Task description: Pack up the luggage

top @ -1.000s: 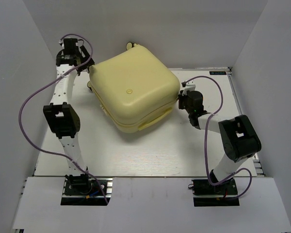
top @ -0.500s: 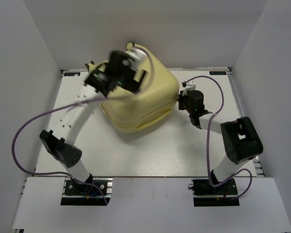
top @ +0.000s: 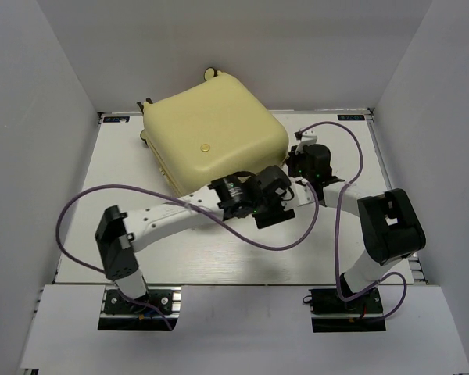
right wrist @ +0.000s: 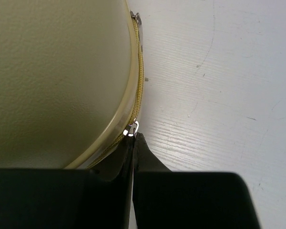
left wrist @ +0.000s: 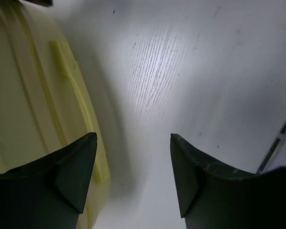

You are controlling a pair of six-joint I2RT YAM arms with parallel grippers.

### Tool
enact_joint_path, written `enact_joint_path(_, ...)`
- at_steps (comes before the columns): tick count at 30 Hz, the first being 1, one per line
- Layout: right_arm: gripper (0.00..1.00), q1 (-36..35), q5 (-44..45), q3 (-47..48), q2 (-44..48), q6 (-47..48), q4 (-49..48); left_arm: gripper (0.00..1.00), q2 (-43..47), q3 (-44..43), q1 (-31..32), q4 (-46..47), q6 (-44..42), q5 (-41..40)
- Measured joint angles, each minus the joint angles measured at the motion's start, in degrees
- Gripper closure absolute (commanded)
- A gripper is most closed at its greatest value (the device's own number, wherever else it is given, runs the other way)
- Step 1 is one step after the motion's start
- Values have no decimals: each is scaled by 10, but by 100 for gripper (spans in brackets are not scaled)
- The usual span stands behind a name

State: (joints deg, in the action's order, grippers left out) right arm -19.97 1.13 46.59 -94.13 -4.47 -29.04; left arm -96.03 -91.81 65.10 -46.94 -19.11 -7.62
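Luggage (top: 211, 144) lies shut and flat at the far centre of the worktop (top: 219, 258), wheels toward the back wall. Left tool (left wrist: 133, 138) hangs over bare worktop just beside the case's near edge, jaws well apart, holding nothing. Right tool (right wrist: 134, 138) is fully closed at the case's right side, tips against the zipper pull (right wrist: 132, 128); whether the pull is pinched cannot be told.

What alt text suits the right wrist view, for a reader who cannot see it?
The black right gripper, shut, at bottom centre, appears to pinch a small silver zipper pull on the seam of a pale yellow hard-shell suitcase filling the upper left. A white wood-grain table covers the right side.
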Motion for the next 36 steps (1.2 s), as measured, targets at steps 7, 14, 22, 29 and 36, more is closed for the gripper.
enact_joint_path(7,100,7,-24,0,1,-4,5,37,-125,52,-19,87,45,-84)
enact_joint_path(14,100,16,-50,1,3,-7,9,40,-142,73,-28,140,48,-193)
enact_joint_path(22,100,22,-68,1,3,-8,11,39,-141,103,-22,196,37,-260)
enact_joint_path(29,100,27,-84,0,3,-9,12,41,-163,102,-59,202,76,-268)
enact_joint_path(36,100,27,-90,1,9,-10,23,94,-188,98,-75,204,102,-263)
